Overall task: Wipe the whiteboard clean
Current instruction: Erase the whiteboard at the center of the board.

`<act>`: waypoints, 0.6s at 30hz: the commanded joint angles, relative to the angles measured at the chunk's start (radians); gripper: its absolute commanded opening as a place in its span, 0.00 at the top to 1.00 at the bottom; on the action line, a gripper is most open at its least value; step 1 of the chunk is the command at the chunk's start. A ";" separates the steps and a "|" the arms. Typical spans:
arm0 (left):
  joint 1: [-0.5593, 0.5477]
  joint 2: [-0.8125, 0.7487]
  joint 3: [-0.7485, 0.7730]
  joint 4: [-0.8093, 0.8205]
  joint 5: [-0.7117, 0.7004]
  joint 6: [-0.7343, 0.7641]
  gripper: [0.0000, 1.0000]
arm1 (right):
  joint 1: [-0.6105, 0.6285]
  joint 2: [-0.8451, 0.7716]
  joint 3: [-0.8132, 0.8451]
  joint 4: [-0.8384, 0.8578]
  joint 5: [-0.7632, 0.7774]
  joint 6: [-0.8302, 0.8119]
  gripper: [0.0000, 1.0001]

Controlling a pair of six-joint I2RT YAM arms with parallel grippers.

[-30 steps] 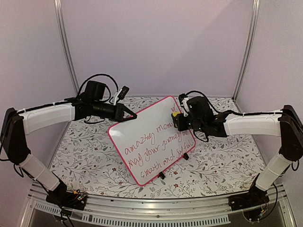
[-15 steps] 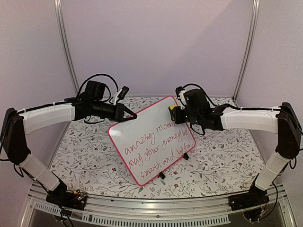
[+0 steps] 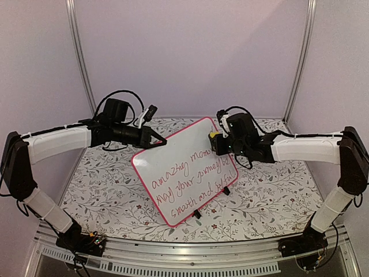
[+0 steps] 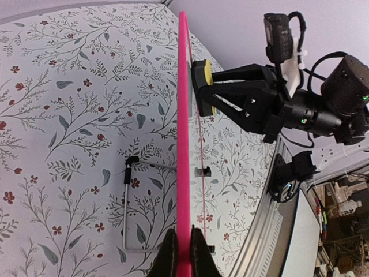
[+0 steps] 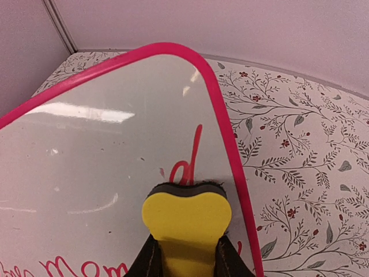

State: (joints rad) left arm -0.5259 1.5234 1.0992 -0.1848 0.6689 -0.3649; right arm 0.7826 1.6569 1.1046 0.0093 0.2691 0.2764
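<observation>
Pink-red framing marks the item under inspection, and I record the scene from left to right. At the left, the left gripper [image 3: 163, 141] reaches in from its white arm. In the left wrist view its two fingers [image 4: 169, 257] are pinched together on the thin edge of the whiteboard [image 3: 179, 156], gripping the frame [image 4: 183, 144] from both faces.

The whiteboard stands at the middle of the floral-patterned table [image 3: 277, 196]. It is rotated so that one corner points toward me, and it rests on two small black clip feet [image 3: 197, 214] at its lower edge. The left wrist view also shows a wire stand [image 4: 130, 202] behind the board. Red handwriting [image 3: 193, 179] covers the lower half of the face, and the upper left area is clean white.

Near the upper right corner, a yellow eraser [image 3: 214, 134] sits against the board face. In the right wrist view its dark felt edge [image 5: 186, 189] meets the surface just below a red stroke, close inside the frame.

At the right, the right gripper [image 3: 217, 142] holds that eraser, with its fingers [image 5: 151, 259] clamped on the block's two sides.
</observation>
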 commanded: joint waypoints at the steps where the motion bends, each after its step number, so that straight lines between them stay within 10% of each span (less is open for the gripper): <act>1: -0.021 -0.006 -0.008 0.017 0.014 0.058 1.00 | -0.011 -0.034 -0.069 -0.028 0.005 0.023 0.75; 18: -0.022 -0.002 -0.009 0.016 0.012 0.060 1.00 | -0.015 -0.013 -0.008 -0.022 0.021 0.005 0.75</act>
State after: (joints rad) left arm -0.5262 1.5234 1.0992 -0.1841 0.6708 -0.3637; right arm 0.7818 1.6142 1.0306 -0.0044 0.2741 0.2966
